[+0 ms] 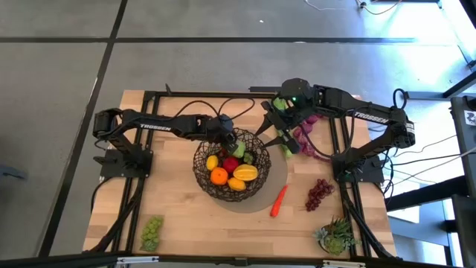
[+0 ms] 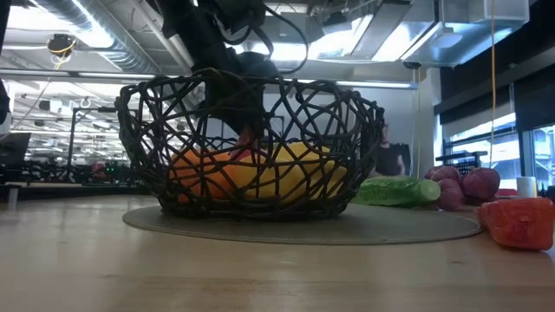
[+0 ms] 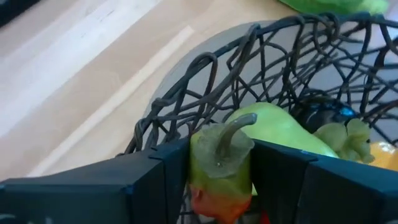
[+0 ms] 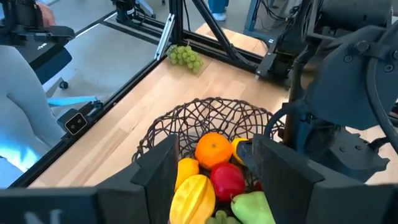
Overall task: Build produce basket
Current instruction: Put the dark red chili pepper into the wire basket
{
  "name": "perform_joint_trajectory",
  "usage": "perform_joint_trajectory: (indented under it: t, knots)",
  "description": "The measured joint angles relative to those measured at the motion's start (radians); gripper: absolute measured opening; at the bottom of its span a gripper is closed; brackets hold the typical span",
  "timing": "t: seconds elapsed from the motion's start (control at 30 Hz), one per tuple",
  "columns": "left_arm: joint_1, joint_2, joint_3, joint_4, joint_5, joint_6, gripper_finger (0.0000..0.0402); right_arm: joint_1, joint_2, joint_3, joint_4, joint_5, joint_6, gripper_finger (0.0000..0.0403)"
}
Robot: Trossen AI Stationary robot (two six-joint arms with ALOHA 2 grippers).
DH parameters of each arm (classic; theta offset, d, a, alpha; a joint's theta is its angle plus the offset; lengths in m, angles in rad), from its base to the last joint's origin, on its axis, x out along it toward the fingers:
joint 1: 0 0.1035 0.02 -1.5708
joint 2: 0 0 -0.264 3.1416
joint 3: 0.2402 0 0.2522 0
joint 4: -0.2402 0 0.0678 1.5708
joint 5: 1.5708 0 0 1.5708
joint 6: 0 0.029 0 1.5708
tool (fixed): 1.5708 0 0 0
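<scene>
- From above, I am seeing the wire basket (image 1: 232,167) on its grey round mat (image 1: 277,182) in the middle of the wooden table (image 1: 186,223). An orange (image 1: 219,176), a lemon (image 1: 213,162), a yellow mango (image 1: 245,173) and a red apple (image 1: 231,164) are lying inside it. My left gripper (image 1: 231,141) is reaching over the far rim of the basket. My right gripper (image 1: 281,132) is hanging just beside the basket, on its right side, with the fingers spread and nothing between them. A carrot (image 1: 278,200) is lying near the mat, purple grapes (image 1: 319,193) are to the right of it, green grapes (image 1: 152,231) are near the front left corner, and a succulent plant (image 1: 336,236) is standing at the front right.
- From the table level, the basket is showing orange and yellow fruits through its mesh, and my dark left arm is coming down into it. A green stalk (image 2: 397,191) is lying to the right, behind the mat.
- In my left wrist view, my left gripper (image 3: 221,171) is clamping a chilli (image 3: 219,169) with a green top and a red body, inside the basket. A green pear (image 3: 273,127) is lying just beyond it.
- In my right wrist view, my right gripper (image 4: 214,165) is open above the basket, and the green grapes (image 4: 185,56) are lying well apart, by the far edge.
</scene>
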Motion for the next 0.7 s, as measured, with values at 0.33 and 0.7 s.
perform_joint_trajectory:
  t: [0.33, 0.7]
  knots:
    - [0.0, 0.0, 0.0, -0.002, 0.012, -0.091, 0.0141, 0.0, 0.0, 0.0, -0.001, 0.002, 0.0, 0.02]
    - [0.002, 0.008, 0.0, 0.003, 0.002, -0.097, 0.0135, 0.0, 0.0, 0.0, 0.0, 0.002, -0.004, 0.02]
